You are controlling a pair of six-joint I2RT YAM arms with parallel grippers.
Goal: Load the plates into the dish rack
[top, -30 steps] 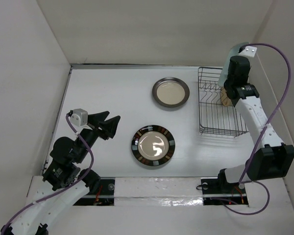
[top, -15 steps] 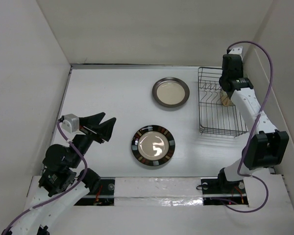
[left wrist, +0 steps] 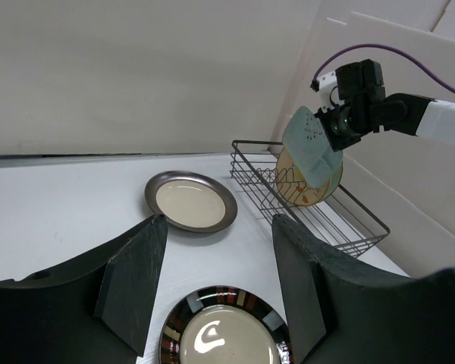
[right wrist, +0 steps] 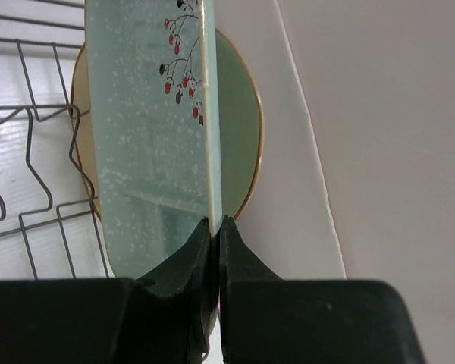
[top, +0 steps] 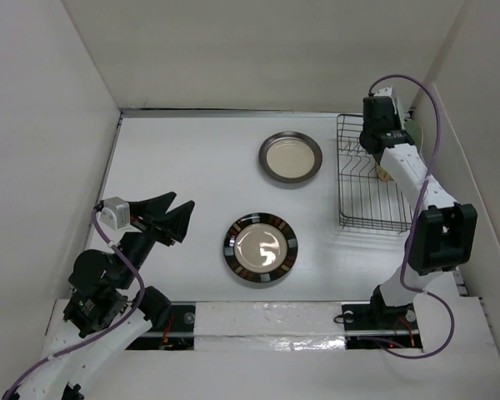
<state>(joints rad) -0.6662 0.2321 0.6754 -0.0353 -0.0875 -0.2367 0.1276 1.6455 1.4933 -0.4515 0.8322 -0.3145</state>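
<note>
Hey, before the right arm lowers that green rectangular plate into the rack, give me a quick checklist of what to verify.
1. Grip: right end effector shut on the rectangular plate's edge: ok.
2. Plate held on edge above the dish rack: ok.
3. Gap to the round plate standing in the rack: cannot tell, as they overlap in every view.
4. Plate lined up with a free slot: cannot tell.
5. Left end effector open, away from the rack: ok.

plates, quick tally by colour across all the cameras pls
pale green: 1, rectangular plate
cream-yellow floral plate: 1
brown-rimmed cream plate: 1
striped-rim plate: 1
total: 4
</note>
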